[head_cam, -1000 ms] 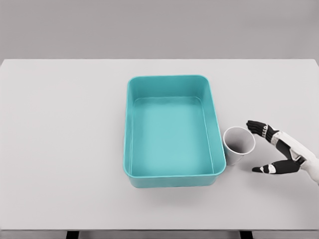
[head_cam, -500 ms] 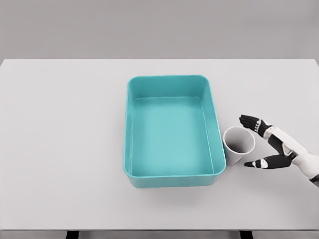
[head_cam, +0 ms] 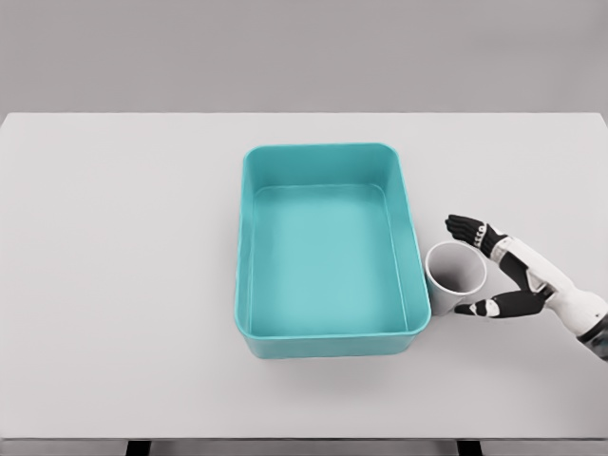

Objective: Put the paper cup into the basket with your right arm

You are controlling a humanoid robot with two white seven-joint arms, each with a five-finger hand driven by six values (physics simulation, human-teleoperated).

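The paper cup (head_cam: 455, 276) is white and tapered, standing on the bench (head_cam: 123, 247) with its open mouth up, just beside the right wall of the teal basket (head_cam: 240, 285). The right hand (head_cam: 494, 271) reaches in from the right, its fingers (head_cam: 465, 228) spread apart around the cup, holding nothing.
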